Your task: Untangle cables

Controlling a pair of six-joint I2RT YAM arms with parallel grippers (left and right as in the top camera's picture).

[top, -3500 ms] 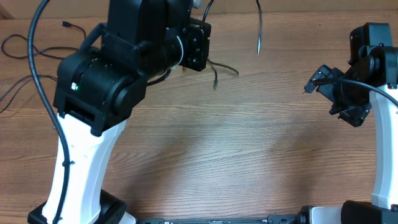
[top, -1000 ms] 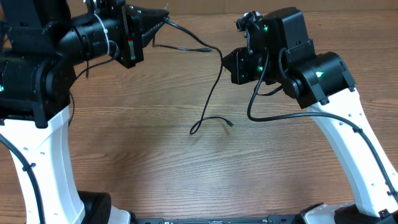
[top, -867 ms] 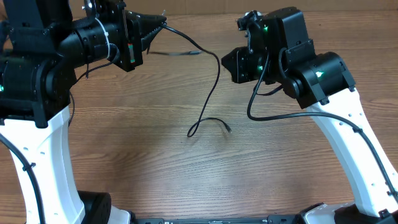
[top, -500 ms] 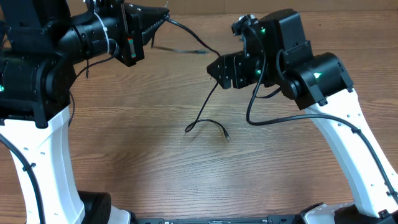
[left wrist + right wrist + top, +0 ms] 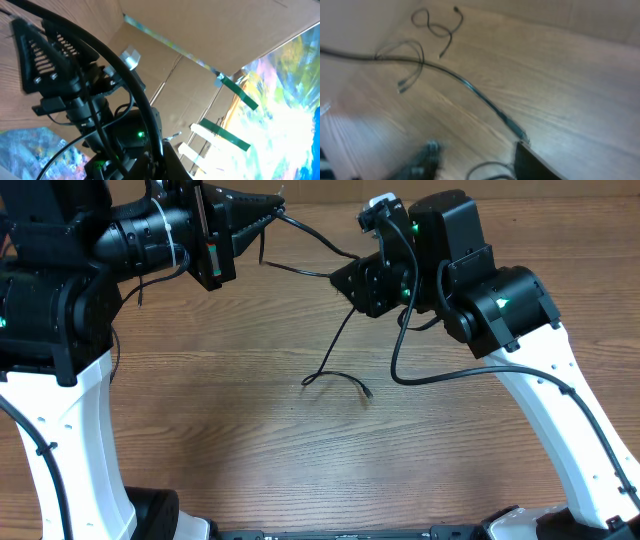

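My left gripper [image 5: 272, 207] is up at the back left, shut on thin black cables [image 5: 318, 242] that run right from its tip. One cable [image 5: 335, 345] drops past my right gripper [image 5: 342, 283] and hangs in the air, where it ends in a small loop and a plug [image 5: 367, 393]. In the right wrist view, the right gripper [image 5: 477, 160] has its jaws apart. A cable [image 5: 470, 90] curves down to its right finger [image 5: 532, 162]. More cables [image 5: 432, 27] lie looped on the wood behind. In the left wrist view, the left gripper [image 5: 161, 162] pinches a cable [image 5: 135, 90].
A thick black arm cable [image 5: 400, 370] loops under the right arm. A cardboard wall [image 5: 200, 30] stands behind the wooden table [image 5: 250, 450]. The arms' white bases [image 5: 70, 460] stand at the front left and front right.
My right gripper has moved left up to the hanging cable, and its jaws have partly closed. The cable's lower loop has shifted slightly in the air. The left gripper has risen and turned, still shut.
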